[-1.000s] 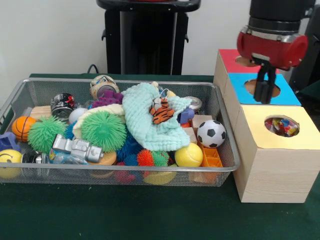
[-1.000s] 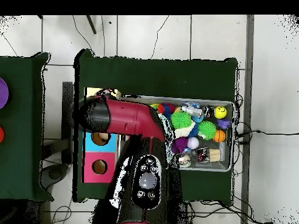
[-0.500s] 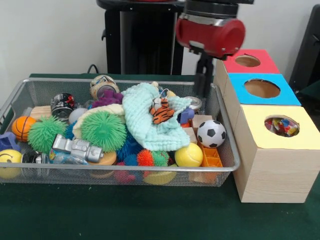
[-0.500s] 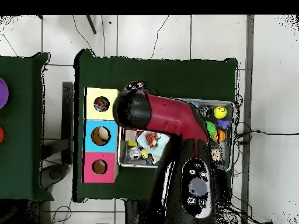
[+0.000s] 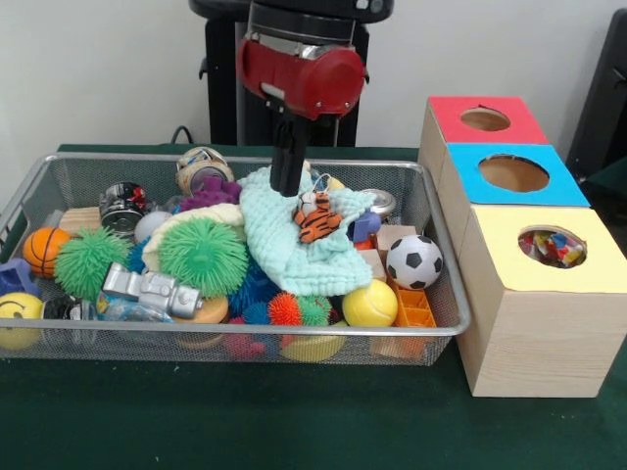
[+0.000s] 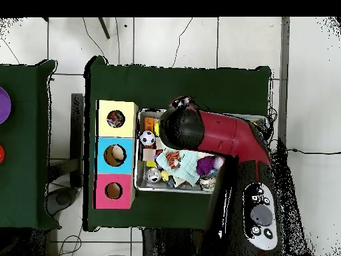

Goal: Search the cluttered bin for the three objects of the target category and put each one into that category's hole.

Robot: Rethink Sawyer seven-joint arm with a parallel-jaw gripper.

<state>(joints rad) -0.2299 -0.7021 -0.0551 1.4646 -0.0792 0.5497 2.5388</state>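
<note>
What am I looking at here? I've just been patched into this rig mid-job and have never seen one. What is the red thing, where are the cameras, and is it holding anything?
The red and black thing is a robot arm; its gripper hangs over the wire mesh bin. One camera faces the robot across the table; the other looks straight down. The bin is full of toys: a mint cloth with a small tiger toy on it, a green spiky ball, a soccer ball. Beside it stand three wooden boxes with holes, topped red, blue and yellow. I see nothing in the gripper, but can't tell whether it is open or shut.
</note>
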